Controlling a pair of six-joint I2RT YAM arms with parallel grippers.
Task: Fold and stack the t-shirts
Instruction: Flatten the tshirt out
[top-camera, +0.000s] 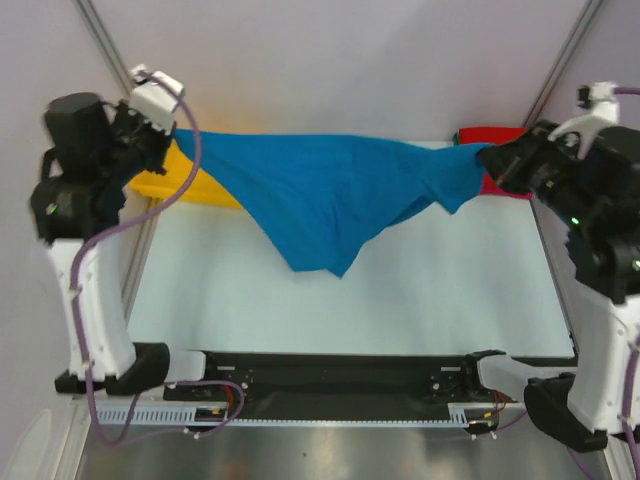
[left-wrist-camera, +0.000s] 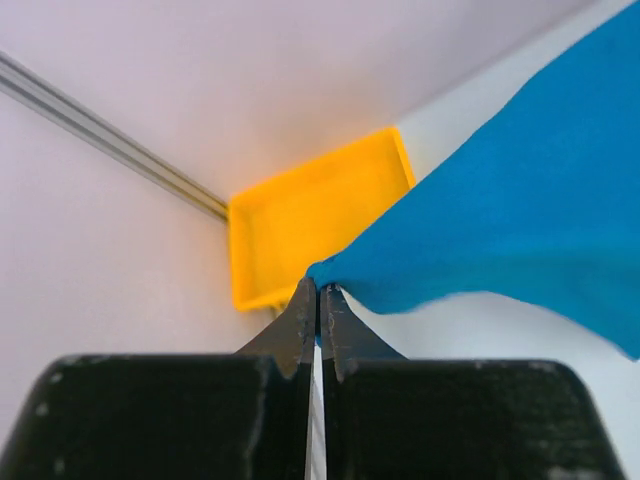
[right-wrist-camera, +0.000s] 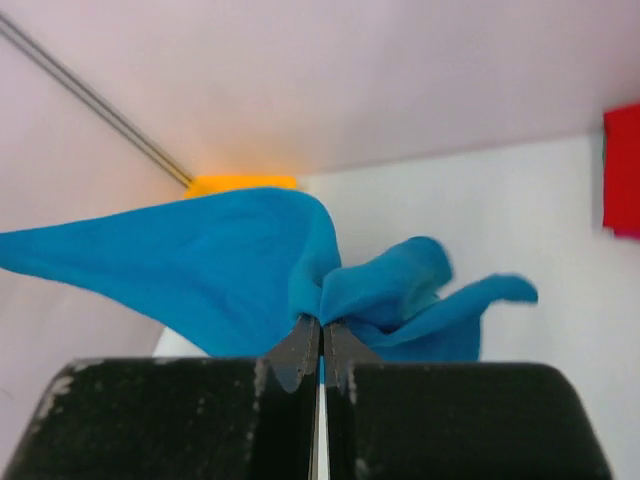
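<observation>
A bright blue t-shirt hangs stretched in the air across the back of the table, its lowest corner pointing toward the front. My left gripper is shut on its left end, seen in the left wrist view with the blue cloth running off to the right. My right gripper is shut on its bunched right end, seen in the right wrist view with blue folds spreading from the tips. A red shirt lies at the back right, partly hidden by the right arm; it also shows in the right wrist view.
A yellow plastic tray stands at the back left under the shirt's left end, also in the left wrist view. The white table surface lies below. Frame posts rise at the back corners.
</observation>
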